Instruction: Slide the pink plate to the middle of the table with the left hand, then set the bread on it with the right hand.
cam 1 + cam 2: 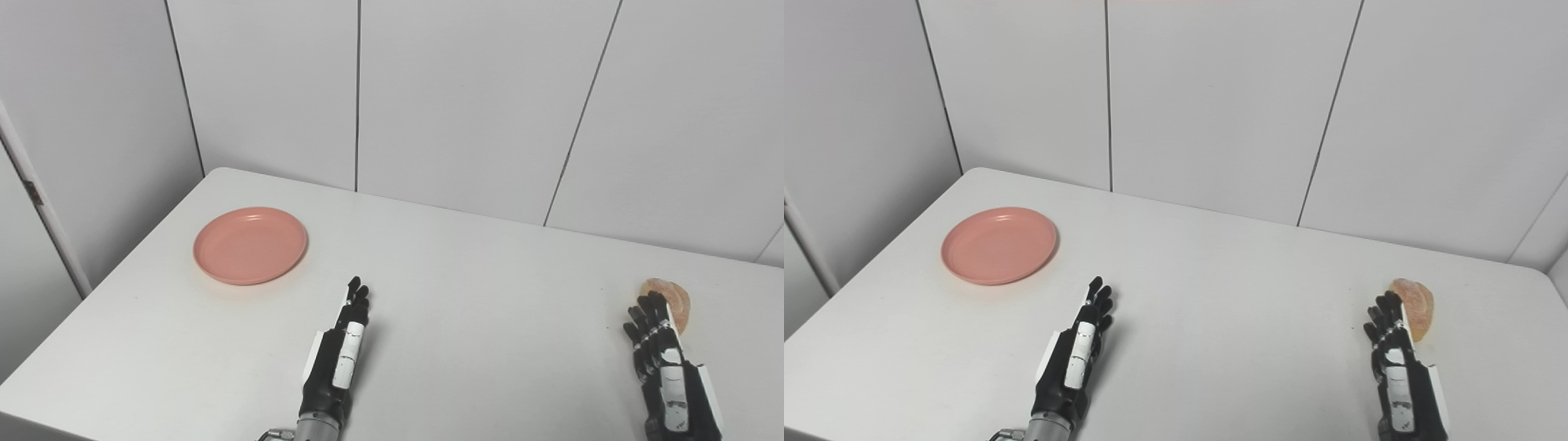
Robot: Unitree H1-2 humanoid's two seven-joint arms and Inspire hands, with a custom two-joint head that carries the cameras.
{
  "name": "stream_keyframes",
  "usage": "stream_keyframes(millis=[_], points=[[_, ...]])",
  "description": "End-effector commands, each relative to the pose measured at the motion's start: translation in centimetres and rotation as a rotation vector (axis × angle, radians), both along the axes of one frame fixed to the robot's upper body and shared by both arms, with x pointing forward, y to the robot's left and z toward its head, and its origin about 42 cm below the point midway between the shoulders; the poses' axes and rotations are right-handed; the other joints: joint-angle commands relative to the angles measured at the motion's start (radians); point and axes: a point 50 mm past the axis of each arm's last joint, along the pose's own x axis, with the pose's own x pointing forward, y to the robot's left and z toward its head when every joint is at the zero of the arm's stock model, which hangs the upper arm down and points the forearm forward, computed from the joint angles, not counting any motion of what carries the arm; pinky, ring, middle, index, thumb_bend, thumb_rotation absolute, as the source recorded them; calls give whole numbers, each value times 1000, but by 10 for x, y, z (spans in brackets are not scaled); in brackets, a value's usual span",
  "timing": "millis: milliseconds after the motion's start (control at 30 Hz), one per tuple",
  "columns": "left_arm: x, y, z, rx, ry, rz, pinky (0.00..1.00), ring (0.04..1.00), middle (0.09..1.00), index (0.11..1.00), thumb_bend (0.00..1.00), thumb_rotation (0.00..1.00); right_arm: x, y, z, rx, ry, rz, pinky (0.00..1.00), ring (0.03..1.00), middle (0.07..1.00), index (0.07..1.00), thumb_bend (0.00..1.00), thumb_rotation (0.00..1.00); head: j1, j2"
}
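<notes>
A round pink plastic plate point(250, 245) is seen far left on the white desk point(465, 294). The left hand point(339, 355) is held empty, fingers straight and together; the right hand point(664, 367), likewise extended, is placed just beside the round tan bread point(677, 297).

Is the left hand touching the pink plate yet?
Apart. The left eye view shows bare table between the left hand and the pink plate.

Bright, even overhead light; sharp focus, soft faint shadows, no glare

1 pink plate point(250, 245), 1 bread point(1415, 308), 2 hands.
</notes>
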Motion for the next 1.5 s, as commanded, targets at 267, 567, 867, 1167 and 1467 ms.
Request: stream_keyframes(millis=[267, 567, 867, 1167, 1467], points=[[56, 38, 89, 100, -245, -11, 1000, 1000, 1000, 1000, 841, 972, -29, 9, -30, 31, 112, -18, 1000, 991, 1000, 1000, 790, 944, -13, 4], [85, 64, 132, 207, -321, -48, 1000, 1000, 1000, 1000, 909, 990, -29, 8, -31, 28, 106, -18, 1000, 977, 993, 999, 780, 947, -9, 0], [118, 119, 168, 332, -404, -47, 911, 871, 890, 903, 983, 932, -28, 8, -32, 34, 106, -10, 1000, 974, 988, 1000, 781, 946, -1, -1], [155, 178, 175, 376, -440, -23, 855, 846, 866, 870, 1000, 937, -28, 8, -33, 31, 108, -4, 1000, 969, 977, 993, 782, 954, -2, 1], [182, 218, 174, 369, -435, -7, 793, 835, 845, 851, 989, 891, -28, 7, -32, 28, 110, -1, 1000, 972, 980, 998, 791, 955, -1, 6]])
